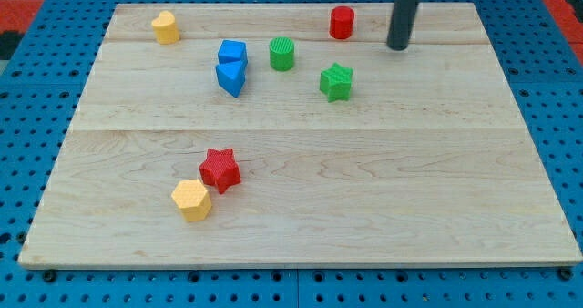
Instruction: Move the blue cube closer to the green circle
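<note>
The blue cube sits in the upper middle of the wooden board, touching a blue triangular block just below it. The green circle, a short green cylinder, stands a small gap to the cube's right. My tip is the lower end of a dark rod coming down from the view's top, well to the right of the green cylinder and the cube, touching no block.
A red cylinder stands left of my tip. A green star lies lower left of it. A yellow block is at the top left. A red star and a yellow hexagon touch at lower left.
</note>
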### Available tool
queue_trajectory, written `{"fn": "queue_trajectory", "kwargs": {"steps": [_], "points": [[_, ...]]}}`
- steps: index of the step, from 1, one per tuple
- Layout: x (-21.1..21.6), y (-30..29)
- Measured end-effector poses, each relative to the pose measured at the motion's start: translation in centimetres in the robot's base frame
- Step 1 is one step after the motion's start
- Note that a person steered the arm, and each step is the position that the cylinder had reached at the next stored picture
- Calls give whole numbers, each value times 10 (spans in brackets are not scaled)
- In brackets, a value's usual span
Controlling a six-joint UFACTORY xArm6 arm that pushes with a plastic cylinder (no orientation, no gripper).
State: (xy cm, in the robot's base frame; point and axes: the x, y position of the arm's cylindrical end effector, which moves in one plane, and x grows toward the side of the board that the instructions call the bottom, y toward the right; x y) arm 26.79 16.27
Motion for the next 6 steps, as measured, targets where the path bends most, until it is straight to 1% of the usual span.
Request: {"fn": "queue_trajectory", "kwargs": {"steps": [1, 2, 3, 4, 6], "points": [[-43, -70], [-34, -103], [-32, -113], [-32, -74], [-32, -65]]}}
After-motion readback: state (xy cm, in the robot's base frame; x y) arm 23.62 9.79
